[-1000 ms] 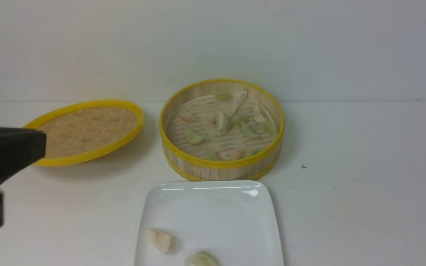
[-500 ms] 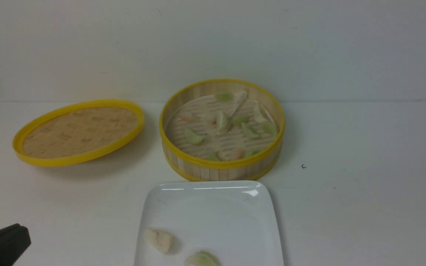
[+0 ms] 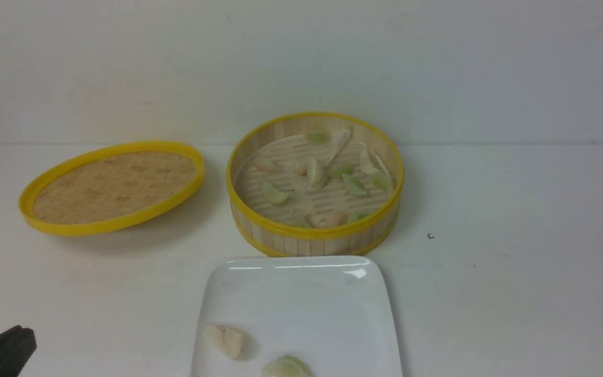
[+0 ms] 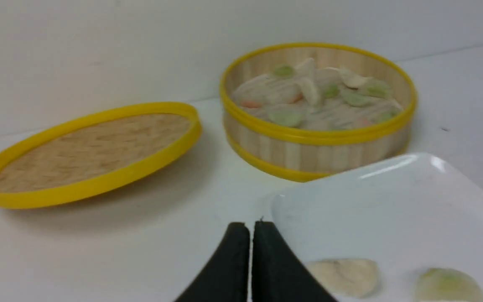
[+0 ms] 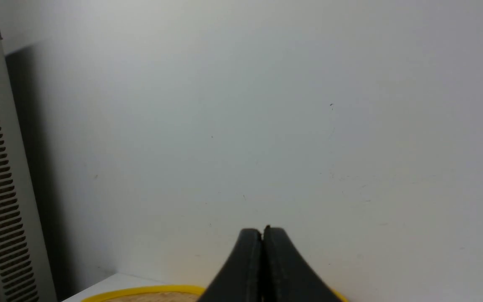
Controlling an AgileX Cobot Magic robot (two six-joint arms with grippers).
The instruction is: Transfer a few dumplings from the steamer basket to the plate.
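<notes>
Dumplings, several, pale green, whitish and pinkish, scattered in the steamer basket, far centre; two more, one whitish and one greenish, on the plate, near side; woven lid, far left, tilted; your left gripper, closed, empty, dropped toward the near left corner since a second ago, uncovering the lid's left end for you; your right gripper, closed, nothing held; transfer probably finished or paused, your two placed pieces lying undisturbed
</notes>
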